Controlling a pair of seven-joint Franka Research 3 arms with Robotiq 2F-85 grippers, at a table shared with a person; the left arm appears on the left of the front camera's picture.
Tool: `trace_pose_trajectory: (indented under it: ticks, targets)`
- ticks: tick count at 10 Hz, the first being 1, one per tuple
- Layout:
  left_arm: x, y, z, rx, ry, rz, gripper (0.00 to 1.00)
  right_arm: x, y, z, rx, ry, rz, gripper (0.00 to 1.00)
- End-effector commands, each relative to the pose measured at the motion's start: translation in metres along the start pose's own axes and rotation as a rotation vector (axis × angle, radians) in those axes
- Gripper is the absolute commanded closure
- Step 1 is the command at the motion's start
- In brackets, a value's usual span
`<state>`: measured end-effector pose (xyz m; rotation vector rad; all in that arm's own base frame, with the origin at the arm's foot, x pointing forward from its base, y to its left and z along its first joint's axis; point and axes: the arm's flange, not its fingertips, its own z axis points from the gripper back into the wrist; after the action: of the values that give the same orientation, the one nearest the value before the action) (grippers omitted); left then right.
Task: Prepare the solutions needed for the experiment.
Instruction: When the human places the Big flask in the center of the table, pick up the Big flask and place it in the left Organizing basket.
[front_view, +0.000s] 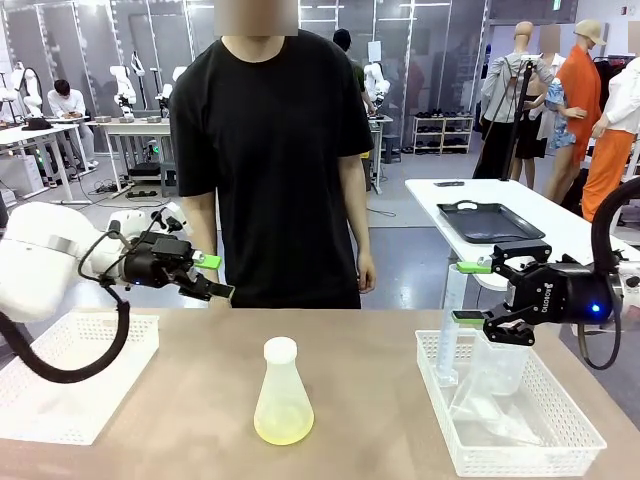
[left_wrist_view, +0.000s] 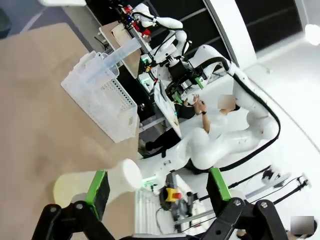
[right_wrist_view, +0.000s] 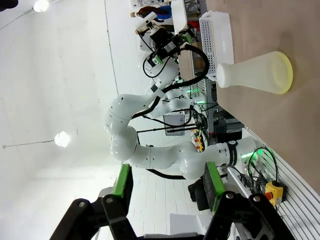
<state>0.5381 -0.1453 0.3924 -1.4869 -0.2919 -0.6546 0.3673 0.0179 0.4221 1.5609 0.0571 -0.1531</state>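
The left gripper (front_view: 213, 277), at the left of the front view, has its jaws spread wide with nothing between them, raised above the table (front_view: 360, 360). The right gripper (front_view: 468, 293), at the right, stands partly open and also empty, above the white basket (front_view: 530, 458) where a clear tall cylinder (front_view: 449, 345) stands. The solutions (front_view: 283, 428) lie as a shallow yellow-green pool in the base of the frosted flask (front_view: 281, 385), upright at lower centre, well apart from both grippers
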Motion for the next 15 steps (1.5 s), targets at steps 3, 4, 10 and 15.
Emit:
trace_pose_trajectory:
  ticks: [3, 4, 10, 15]
  targets:
    - [0.0, 0.0, 0.0, 0.0, 0.0, 0.0, 0.0, 0.0, 0.0, 0.0, 0.008, 0.0, 0.0, 0.27]
    - [0.0, 0.0, 0.0, 0.0, 0.0, 0.0, 0.0, 0.0, 0.0, 0.0, 0.008, 0.0, 0.0, 0.27]
    - [0.039, 0.023, -0.011, -0.078, 0.08, -0.245, 0.0, 0.0, 0.0, 0.0, 0.008, 0.0, 0.0, 0.27]
    - [0.066, 0.057, -0.045, -0.303, 0.393, -0.589, 0.0, 0.0, 0.0, 0.0, 0.008, 0.0, 0.0, 0.27]
